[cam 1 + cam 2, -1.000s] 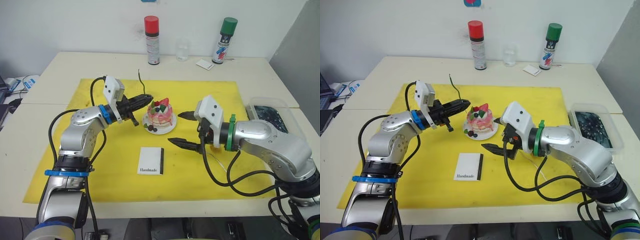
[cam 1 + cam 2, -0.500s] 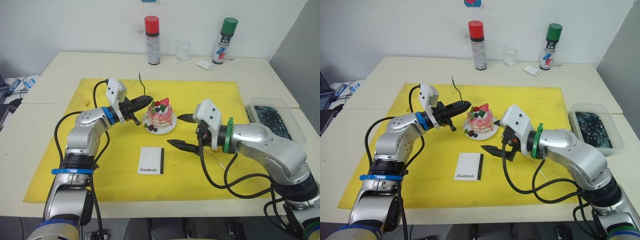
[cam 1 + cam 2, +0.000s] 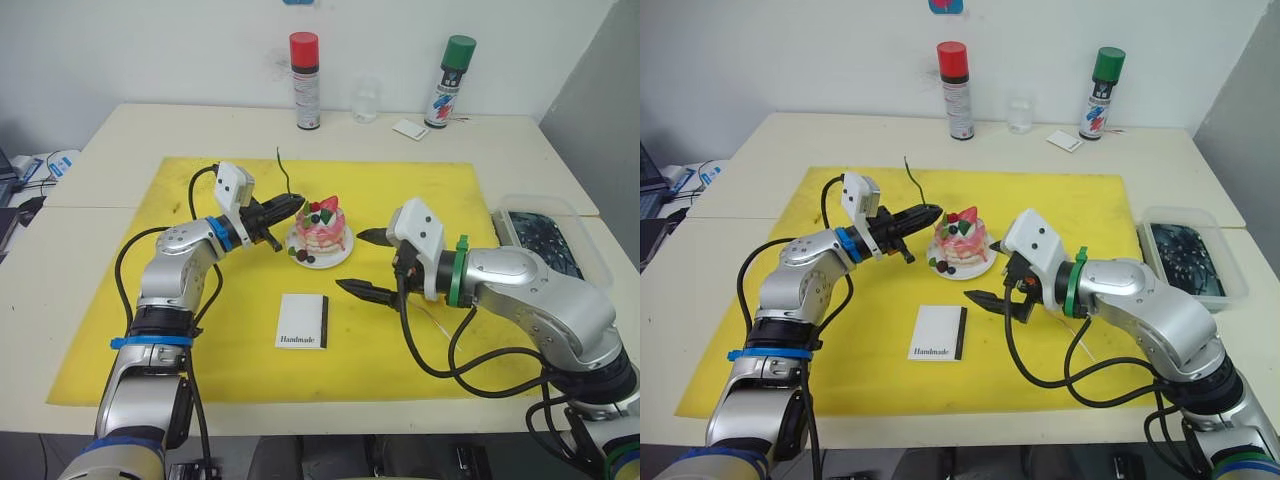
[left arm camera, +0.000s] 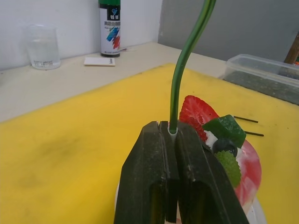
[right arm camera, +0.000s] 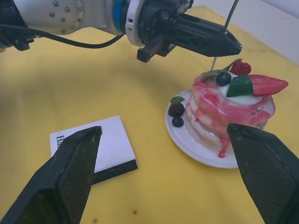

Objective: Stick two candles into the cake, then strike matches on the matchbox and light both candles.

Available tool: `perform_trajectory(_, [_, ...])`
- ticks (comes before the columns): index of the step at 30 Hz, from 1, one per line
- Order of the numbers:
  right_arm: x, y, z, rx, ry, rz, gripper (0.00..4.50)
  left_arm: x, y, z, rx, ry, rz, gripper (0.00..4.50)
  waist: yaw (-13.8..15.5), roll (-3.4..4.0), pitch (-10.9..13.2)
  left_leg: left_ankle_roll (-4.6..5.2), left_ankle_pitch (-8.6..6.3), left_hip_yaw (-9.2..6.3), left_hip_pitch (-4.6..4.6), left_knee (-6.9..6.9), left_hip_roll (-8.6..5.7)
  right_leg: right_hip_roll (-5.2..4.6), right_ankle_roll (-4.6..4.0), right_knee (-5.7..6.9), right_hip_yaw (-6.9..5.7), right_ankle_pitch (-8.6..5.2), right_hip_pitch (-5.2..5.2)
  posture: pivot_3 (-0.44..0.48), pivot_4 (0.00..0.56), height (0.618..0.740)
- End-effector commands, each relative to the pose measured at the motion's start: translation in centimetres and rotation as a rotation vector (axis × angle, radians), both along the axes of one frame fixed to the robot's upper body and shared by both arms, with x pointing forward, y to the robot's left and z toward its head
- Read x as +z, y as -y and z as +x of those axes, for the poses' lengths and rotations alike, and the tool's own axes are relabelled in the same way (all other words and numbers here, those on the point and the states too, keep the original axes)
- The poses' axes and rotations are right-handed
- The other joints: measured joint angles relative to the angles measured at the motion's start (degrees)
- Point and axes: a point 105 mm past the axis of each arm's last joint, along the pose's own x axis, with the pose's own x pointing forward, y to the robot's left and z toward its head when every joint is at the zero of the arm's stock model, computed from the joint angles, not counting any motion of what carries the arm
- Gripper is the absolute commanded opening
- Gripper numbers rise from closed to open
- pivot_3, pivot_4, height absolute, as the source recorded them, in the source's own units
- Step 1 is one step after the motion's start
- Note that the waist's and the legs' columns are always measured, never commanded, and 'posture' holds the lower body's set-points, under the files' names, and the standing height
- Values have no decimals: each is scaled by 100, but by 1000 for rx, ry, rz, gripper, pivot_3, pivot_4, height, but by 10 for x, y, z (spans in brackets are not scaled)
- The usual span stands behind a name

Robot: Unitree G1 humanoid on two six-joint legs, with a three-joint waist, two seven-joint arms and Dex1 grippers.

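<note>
1. Pinching the thin, wavy green wire-like candle (image 4: 180, 74) low on its stem, my left gripper (image 3: 290, 204) has both black fingers clamped together on it, just left of centre in the head view.
2. The small round pink-and-white cake (image 3: 321, 226) on its white plate (image 3: 335, 258) sits mid-frame, just beside my fingertips.
3. The candle looks light, bendy and easily snapped; I judge a low grip keeps it straight when pushed into the cake.
4. My right gripper (image 3: 366, 262), right of the cake, hangs with fingers wide apart, empty.
5. The flat white "Handmade" matchbox (image 3: 303, 322) lies lower centre on the yellow mat (image 3: 120, 330).

Left tool (image 3: 930, 212) pinches green candle (image 3: 912, 178) beside cake (image 3: 962, 240).
</note>
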Motion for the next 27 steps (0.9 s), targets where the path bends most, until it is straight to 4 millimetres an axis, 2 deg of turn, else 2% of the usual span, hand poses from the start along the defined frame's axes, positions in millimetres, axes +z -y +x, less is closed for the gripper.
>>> perform_trajectory(1, [13, 1, -4, 5, 51, 21, 4452, 21, 0, -3, -22, 51, -27, 0, -1, 0, 0, 0, 0, 0, 0, 0, 0, 0, 0, 0, 0, 0, 0, 0, 150, 740])
perform_trajectory(14, [11, 0, -5, 3, 43, 15, 4452, 1, 9, -6, -44, 2, -8, 0, 0, 0, 0, 0, 0, -1, 0, 0, 0, 0, 0, 1, -1, 0, 0, 0, 150, 740])
perform_trajectory(27, [10, -1, -8, 6, 37, 18, 4452, -35, 13, -4, 4, 22, 67, 0, 16, -1, -3, 0, 0, -3, 1, 6, -2, 0, 0, 2, -3, 1, 6, 0, 150, 740])
